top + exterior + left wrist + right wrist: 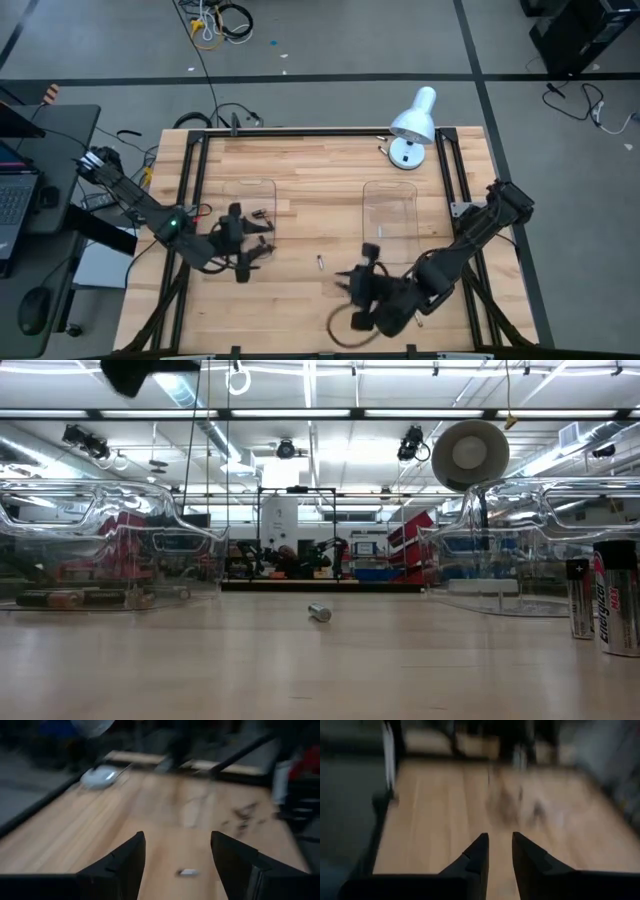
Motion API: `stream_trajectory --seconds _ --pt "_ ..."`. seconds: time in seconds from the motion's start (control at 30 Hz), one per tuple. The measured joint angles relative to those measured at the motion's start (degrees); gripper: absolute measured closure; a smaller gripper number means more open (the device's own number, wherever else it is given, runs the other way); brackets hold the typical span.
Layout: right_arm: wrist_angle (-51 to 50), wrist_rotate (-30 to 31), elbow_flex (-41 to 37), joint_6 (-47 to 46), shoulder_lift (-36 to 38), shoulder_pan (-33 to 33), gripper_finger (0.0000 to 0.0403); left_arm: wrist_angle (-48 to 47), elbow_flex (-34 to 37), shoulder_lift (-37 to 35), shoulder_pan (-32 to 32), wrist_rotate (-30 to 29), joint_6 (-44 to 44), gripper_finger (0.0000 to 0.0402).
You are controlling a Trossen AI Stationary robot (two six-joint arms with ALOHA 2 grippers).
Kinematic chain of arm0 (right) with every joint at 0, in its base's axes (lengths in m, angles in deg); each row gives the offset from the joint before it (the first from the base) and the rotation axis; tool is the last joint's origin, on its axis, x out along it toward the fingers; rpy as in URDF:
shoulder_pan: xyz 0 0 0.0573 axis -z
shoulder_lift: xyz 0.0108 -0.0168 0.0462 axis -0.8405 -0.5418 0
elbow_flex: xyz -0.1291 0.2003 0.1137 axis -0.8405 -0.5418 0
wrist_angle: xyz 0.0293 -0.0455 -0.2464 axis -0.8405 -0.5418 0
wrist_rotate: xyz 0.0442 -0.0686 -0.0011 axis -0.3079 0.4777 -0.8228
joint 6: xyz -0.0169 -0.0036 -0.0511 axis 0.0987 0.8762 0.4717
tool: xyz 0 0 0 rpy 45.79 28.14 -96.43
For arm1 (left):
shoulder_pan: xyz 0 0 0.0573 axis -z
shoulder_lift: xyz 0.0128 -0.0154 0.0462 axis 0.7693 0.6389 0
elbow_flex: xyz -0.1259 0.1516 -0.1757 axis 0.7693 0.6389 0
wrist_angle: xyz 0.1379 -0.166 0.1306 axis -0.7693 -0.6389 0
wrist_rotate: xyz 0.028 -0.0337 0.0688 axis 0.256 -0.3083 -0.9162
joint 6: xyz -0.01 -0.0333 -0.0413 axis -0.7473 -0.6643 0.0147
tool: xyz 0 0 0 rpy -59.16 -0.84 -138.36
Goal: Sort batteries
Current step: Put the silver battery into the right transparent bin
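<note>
Wooden counter (320, 170), carrying a white lamp (412, 125) at its far right and two clear trays: the left tray (248, 200) held several dark batteries (262, 214), probably already sorted there, the right tray (390, 210) looked bare. Left pincer (262, 250), near the left tray, stood released and empty; right pincer (345, 283), at the near edge, was nearly clenched on something, probably a battery. One loose silver battery (319, 262) lay between them, seemingly awaiting pickup.
</note>
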Motion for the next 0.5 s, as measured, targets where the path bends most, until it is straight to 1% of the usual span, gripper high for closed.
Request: stream_trajectory --seconds 0.07,0.13,0.2,0.23,0.3,0.4,0.43,0.5 --pt "-13.3 -2.0 3.1 -9.1 0.0 0.8 0.0332 3.5 0.0 0.4 0.2 0.3 4.3 0.0179" --pt "-24.0 -1.6 6.0 -18.0 0.0 1.7 0.0332 4.5 0.0 0.4 0.2 0.0 6.7 0.0179" --pt "-31.6 -1.5 8.6 -23.9 0.0 3.4 0.0332 4.4 0.0 0.4 0.1 -1.2 8.4 0.0179" --pt "-33.9 -2.2 9.7 -25.1 0.0 4.7 0.0332 4.3 0.0 0.4 0.1 -2.1 9.0 0.0179" --pt "-37.8 -6.2 12.0 -24.9 0.0 8.3 0.0332 4.1 0.0 0.4 0.1 -4.4 11.4 0.0179" --pt "-41.6 -12.3 15.6 -24.1 0.0 16.0 0.0332 2.5 0.0 -0.1 0.1 -10.7 15.9 0.0179" --pt "-42.2 -14.3 16.6 -22.9 0.0 19.3 0.0332 1.6 0.0 -0.6 0.1 -12.8 16.8 0.0179" --pt "-42.6 -17.9 17.6 -16.4 0.0 27.1 0.0332 -1.6 0.0 -2.4 0.1 -15.1 17.6 0.0179"
